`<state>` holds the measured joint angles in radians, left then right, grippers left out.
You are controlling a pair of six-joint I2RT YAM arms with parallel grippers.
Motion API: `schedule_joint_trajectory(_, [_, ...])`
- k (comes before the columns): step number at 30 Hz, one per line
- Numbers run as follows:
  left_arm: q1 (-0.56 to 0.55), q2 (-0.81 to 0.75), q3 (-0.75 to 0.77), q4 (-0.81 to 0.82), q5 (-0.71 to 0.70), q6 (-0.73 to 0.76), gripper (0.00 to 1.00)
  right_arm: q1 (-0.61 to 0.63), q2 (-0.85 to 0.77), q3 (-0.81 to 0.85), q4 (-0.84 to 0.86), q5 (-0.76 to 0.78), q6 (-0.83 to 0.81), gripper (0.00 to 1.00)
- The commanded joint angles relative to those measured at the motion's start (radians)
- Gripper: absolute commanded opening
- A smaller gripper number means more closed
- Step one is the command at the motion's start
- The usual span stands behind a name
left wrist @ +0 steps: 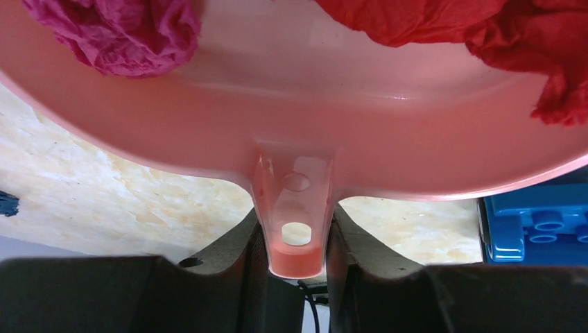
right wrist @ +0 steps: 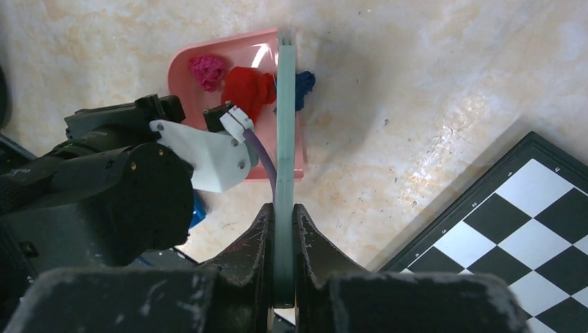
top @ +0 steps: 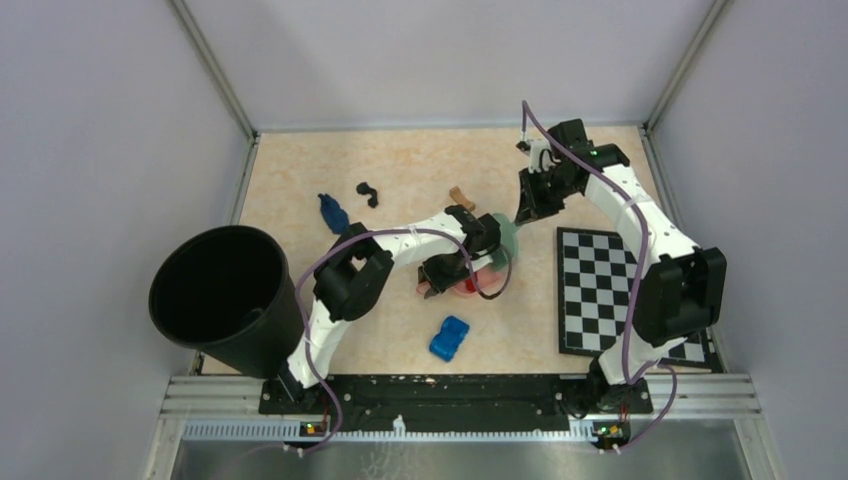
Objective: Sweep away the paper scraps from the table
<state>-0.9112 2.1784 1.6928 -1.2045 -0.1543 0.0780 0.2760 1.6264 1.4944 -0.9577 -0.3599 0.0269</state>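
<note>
Bin (top: 255, 338) L, chequerboard (top: 595, 290) R.

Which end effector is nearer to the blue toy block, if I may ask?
Left. The left end effector sits just beyond the blue toy block; the right end effector is farther back.

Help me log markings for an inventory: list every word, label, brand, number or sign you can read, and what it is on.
None can be read.
The pink dustpan, pale green scraper, blue toy and black bin carry no print; the chequered board's border has small white markings, too small to read clearly.
Nothing else bears lettering large enough to read.
</note>
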Motion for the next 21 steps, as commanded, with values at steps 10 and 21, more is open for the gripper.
schedule_joint_trajectory(10, [0.01, -0.087, -0.104, 0.294, -0.058, -0.075, 0.0, -0.012, -0.087, 0.187, -0.17, 0.045, -0.078, 0.0])
schedule_joint_trajectory(21, [0.018, -0.118, -0.137, 0.368, -0.058, -0.076, 0.0, -0.053, -0.127, 0.284, -0.199, 0.096, -0.12, 0.0])
